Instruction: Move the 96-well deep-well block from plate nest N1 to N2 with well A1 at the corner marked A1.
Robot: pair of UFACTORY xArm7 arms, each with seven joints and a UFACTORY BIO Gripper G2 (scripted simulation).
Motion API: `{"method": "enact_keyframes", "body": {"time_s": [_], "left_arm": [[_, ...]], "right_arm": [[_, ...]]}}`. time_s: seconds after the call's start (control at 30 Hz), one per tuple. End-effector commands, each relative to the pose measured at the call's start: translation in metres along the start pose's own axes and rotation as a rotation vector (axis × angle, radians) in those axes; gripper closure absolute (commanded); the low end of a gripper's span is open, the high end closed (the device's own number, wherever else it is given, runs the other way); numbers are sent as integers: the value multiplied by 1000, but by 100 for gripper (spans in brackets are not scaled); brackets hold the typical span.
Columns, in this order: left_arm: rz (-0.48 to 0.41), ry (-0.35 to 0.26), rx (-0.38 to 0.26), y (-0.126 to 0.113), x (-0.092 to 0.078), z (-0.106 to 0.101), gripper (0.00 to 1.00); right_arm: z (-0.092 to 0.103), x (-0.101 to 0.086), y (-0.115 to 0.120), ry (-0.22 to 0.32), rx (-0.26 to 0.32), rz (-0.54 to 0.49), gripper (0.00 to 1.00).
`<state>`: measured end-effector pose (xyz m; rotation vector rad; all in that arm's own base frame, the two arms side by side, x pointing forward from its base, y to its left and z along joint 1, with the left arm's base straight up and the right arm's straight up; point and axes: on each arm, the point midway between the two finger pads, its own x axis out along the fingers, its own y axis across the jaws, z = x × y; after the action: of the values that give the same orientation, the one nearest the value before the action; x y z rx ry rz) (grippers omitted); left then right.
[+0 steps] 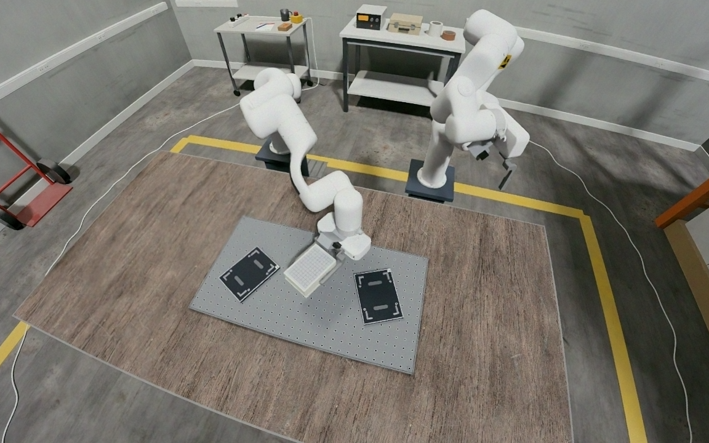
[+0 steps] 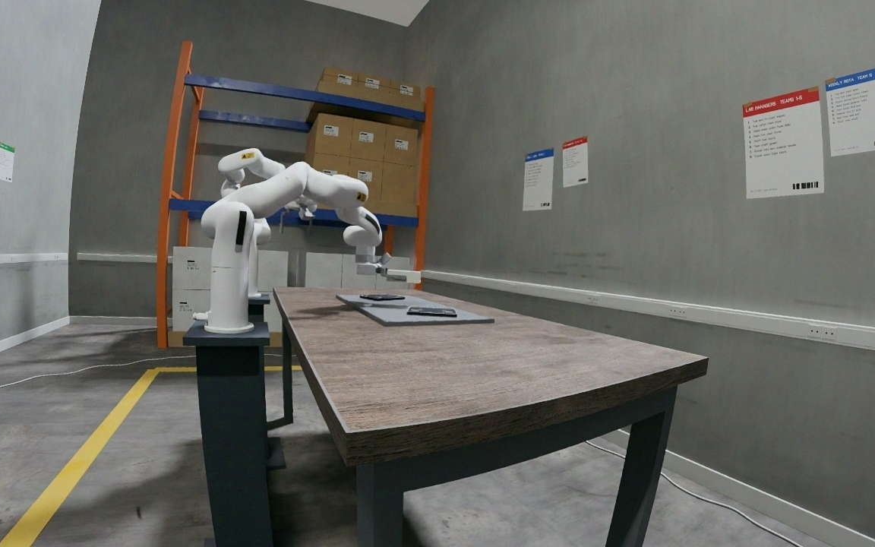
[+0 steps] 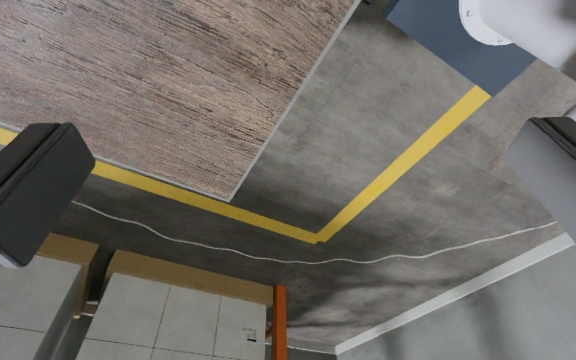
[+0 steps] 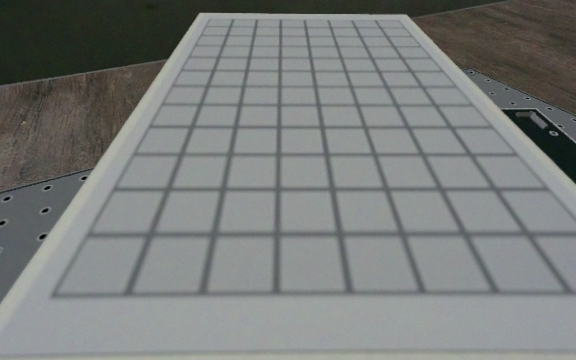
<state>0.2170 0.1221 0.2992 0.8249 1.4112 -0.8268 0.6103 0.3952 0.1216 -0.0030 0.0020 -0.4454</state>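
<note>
The white 96-well block (image 1: 303, 276) (image 2: 414, 276) (image 4: 298, 205) hangs level above the perforated plate, between the two nests. My right gripper (image 1: 312, 265) (image 2: 398, 273) is shut on it, fingers along its long sides. Nest N2 (image 1: 249, 274) (image 2: 431, 311) (image 4: 575, 160) is black and empty, at picture left in the top view; the block's long axis runs roughly parallel to it. Nest N1 (image 1: 379, 295) (image 2: 383, 296) is empty, at picture right. I cannot make out well A1. My left gripper (image 1: 493, 162) (image 3: 295, 190) is open and empty, behind the table edge.
The grey perforated plate (image 1: 291, 316) (image 2: 386, 314) lies on the wooden table (image 1: 125, 247) (image 2: 495, 367) and bears both nests. The left arm stands folded over its pedestal (image 1: 428, 189). A trolley (image 1: 244, 23) and a side bench (image 1: 340, 34) stand behind the arms.
</note>
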Motion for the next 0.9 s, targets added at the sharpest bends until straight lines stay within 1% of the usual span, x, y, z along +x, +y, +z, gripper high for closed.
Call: {"method": "enact_keyframes", "body": {"time_s": [0.0, 0.27, 0.33, 0.83, 0.87], "left_arm": [[2, -1, 0, 0, -1, 0, 0], [2, -1, 0, 0, -1, 0, 0], [2, -1, 0, 0, -1, 0, 0], [2, -1, 0, 0, -1, 0, 0], [2, -1, 0, 0, -1, 0, 0]], "right_arm": [[3, 9, -12, -3, 8, 1, 100], [3, 23, -35, -3, 8, 1, 100], [3, 23, -35, -3, 8, 1, 100], [3, 49, -77, -4, 8, 1, 100], [3, 49, -77, -4, 8, 1, 100]]}}
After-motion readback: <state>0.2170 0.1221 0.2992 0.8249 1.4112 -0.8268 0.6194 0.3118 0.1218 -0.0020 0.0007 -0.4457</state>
